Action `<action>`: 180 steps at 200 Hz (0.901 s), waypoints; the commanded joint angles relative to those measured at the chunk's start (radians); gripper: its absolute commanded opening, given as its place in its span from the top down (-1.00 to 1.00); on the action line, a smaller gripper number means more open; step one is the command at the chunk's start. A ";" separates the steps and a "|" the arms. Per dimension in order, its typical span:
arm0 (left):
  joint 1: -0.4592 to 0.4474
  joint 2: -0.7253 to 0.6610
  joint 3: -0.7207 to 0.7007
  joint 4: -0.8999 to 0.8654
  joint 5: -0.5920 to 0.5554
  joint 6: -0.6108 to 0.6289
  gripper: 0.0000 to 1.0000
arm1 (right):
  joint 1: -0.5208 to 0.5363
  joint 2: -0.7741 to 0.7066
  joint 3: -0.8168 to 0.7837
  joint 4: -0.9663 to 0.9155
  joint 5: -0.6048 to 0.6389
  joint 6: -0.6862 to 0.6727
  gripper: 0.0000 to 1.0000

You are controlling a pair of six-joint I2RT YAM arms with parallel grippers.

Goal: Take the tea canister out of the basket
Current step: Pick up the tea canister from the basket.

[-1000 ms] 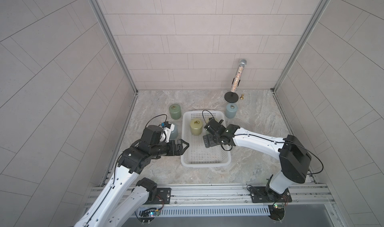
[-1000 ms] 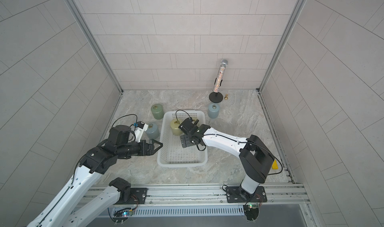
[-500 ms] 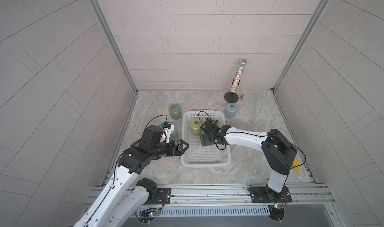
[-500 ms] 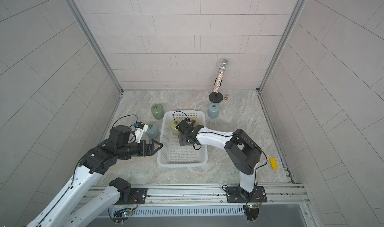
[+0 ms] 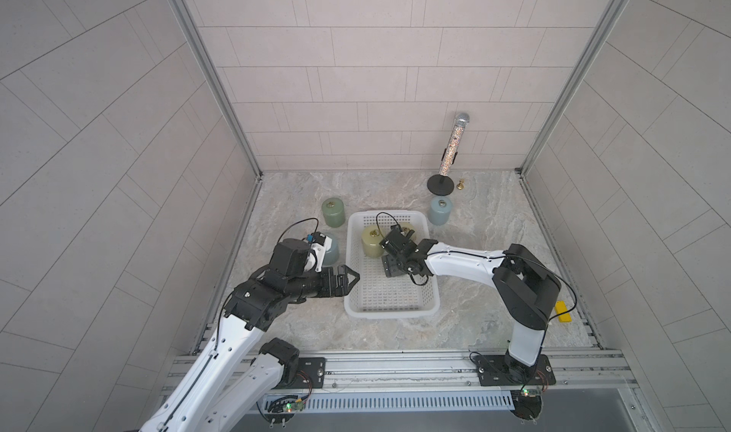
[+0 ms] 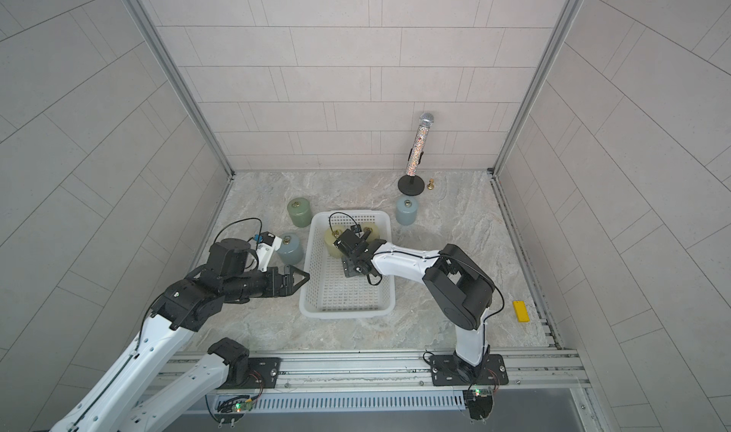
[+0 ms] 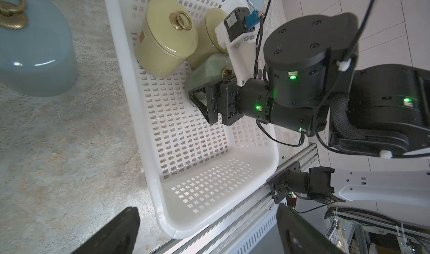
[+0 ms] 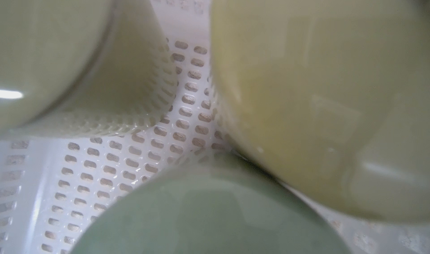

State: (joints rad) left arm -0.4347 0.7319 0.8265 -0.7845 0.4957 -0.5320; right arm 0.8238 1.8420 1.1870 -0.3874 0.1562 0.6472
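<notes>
Pale green tea canister sits tilted in basket by yellow canisters, against right end effector; can't tell if it's clamped. Top views hide it. Left end effector has its jaws spread beside basket.

Left gripper left of centre, jaws spread, forearm level. Right gripper at centre, jaws apart, forearm low.
</notes>
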 commanded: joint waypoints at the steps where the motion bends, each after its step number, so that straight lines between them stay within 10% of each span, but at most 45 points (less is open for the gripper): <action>1: -0.004 -0.002 0.031 -0.020 -0.008 0.001 -1.00 | -0.009 -0.007 -0.015 -0.032 0.037 -0.008 -0.43; 180: -0.079 0.174 0.128 0.076 -0.007 0.025 -1.00 | -0.060 -0.515 0.032 -0.328 0.073 -0.047 -0.44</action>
State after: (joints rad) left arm -0.4797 0.8814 0.9150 -0.7528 0.4938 -0.5194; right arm 0.8108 1.3987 1.1797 -0.6697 0.1841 0.6231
